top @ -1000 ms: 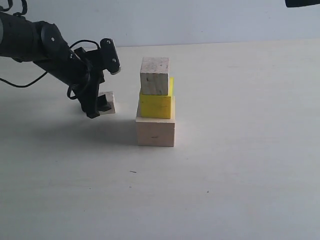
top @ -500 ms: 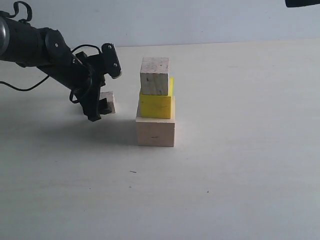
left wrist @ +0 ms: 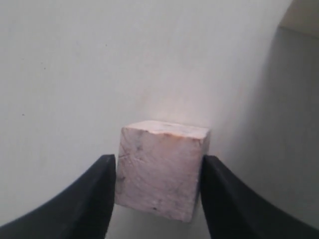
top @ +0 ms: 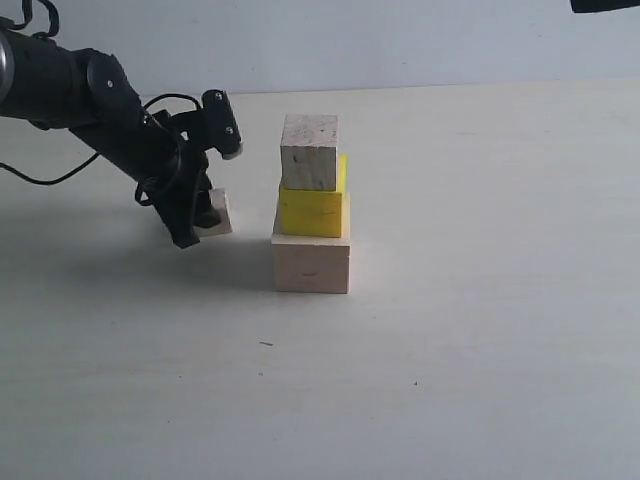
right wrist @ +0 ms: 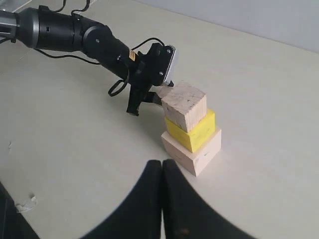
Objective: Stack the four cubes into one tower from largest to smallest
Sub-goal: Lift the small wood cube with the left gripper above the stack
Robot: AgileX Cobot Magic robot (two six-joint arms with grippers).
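- Left of centre in the exterior view, the left gripper (top: 197,225) has dipped and tilted a little over the last second. It sank slightly, and it has not travelled toward the stack.
- The last small cube (top: 218,213) has stayed with the gripper throughout, low and just left of the tower (top: 312,205).
- In the left wrist view both fingers (left wrist: 84,199) now press the cube's opposite faces, so the jaws are clamped on it. Whether its underside is clear of the table (top: 480,350) I cannot tell.
- The tower has not changed at all: large pale base cube (top: 311,264), yellow cube (top: 312,212) and pale top cube (top: 309,152). The yellow one peeks out at the top cube's right edge.
- At the bottom centre of the right wrist view, the right gripper (right wrist: 162,189) hangs high with its jaws pressed together on nothing.
- My reading is that the grasp is settled and three levels are done. What remains is a lift above the top cube and a careful, centred placement, since that cube sits slightly off the yellow one.
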